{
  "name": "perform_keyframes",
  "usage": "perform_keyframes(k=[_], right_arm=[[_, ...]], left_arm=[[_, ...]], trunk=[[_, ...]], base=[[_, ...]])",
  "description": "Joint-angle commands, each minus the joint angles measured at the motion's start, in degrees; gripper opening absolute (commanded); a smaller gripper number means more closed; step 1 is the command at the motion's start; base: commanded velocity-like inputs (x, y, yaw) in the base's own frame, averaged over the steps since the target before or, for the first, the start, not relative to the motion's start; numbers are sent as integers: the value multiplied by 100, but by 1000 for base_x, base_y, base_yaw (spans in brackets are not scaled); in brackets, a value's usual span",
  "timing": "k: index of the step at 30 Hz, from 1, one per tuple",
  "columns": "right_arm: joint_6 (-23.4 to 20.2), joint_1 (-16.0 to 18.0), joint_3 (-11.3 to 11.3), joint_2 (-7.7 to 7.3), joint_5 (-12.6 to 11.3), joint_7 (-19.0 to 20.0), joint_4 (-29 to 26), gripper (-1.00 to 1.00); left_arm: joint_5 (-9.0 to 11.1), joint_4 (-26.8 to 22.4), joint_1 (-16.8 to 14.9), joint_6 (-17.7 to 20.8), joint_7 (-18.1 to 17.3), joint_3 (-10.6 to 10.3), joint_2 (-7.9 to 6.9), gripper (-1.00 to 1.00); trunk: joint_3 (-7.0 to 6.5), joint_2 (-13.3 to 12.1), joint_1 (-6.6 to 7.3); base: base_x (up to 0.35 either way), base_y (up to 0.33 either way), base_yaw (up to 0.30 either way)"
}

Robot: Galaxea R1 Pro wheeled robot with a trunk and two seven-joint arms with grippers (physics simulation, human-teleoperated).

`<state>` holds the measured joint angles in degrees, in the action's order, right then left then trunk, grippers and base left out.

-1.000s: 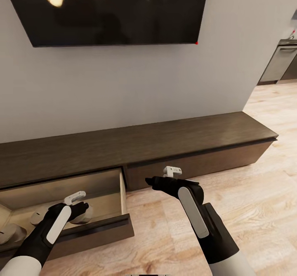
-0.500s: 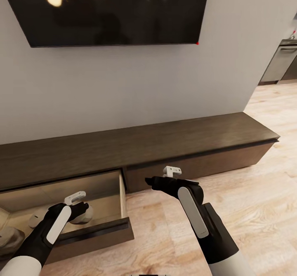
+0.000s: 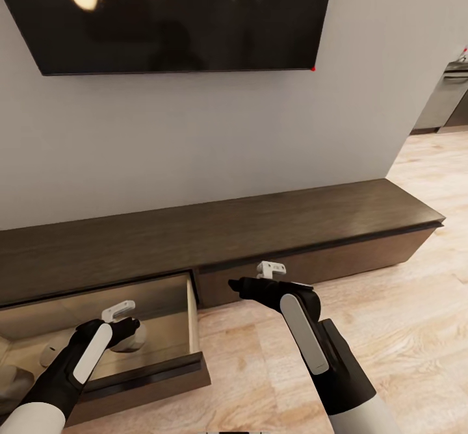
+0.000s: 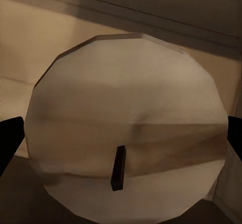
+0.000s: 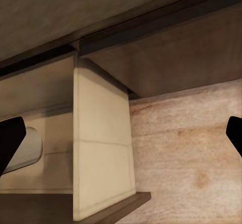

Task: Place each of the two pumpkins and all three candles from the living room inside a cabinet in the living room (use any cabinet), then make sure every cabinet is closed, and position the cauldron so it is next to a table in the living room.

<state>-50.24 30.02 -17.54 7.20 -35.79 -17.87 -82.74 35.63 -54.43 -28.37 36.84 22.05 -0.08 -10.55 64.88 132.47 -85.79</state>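
The long dark-brown cabinet (image 3: 260,226) runs along the wall, its left drawer (image 3: 193,317) pulled out to show a beige inside. My left gripper (image 3: 130,325) hangs over that drawer, shut on a pale candle (image 3: 135,340). In the left wrist view the candle (image 4: 126,123) with its dark wick spans the gap between both fingertips (image 4: 9,138). Two more candles (image 3: 49,354) lie further left in the drawer. My right gripper (image 3: 235,285) is open and holds nothing, just in front of the closed right drawer front (image 3: 312,265). No pumpkins or cauldron are in view.
A large black TV (image 3: 175,18) hangs on the grey wall above the cabinet. Light wood floor (image 3: 390,330) spreads to the right. A steel kitchen appliance (image 3: 448,96) stands far back right. The drawer's side wall (image 5: 103,148) is close to the right gripper.
The whole picture has shifted as the camera moved slightly closer to the cabinet. Both arms keep their pose, and the candle stays with the left gripper.
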Motion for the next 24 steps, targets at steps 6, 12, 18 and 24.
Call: perform_keyframes(k=[6, 12, 18, 24], right_arm=[[-12, 4, -3, 0, -60, -62, -5, 100], [-12, 4, -3, 0, -60, -62, -5, 100], [-12, 4, -3, 0, -60, -59, -9, 100], [-12, 4, -3, 0, -60, -59, -8, 100]], left_arm=[[57, -30, -2, 17, 45, -3, -5, -100], [52, -27, -2, 17, 45, -1, -5, -100], [51, -23, -2, 17, 45, -3, -2, -100], [49, -22, -2, 17, 45, -1, 0, -100]], trunk=[[23, 42, -21], [131, 283, -153], [238, 523, -285], [346, 764, -416]], base=[[1, 0, 0], [0, 0, 0], [0, 0, 0], [0, 0, 0]])
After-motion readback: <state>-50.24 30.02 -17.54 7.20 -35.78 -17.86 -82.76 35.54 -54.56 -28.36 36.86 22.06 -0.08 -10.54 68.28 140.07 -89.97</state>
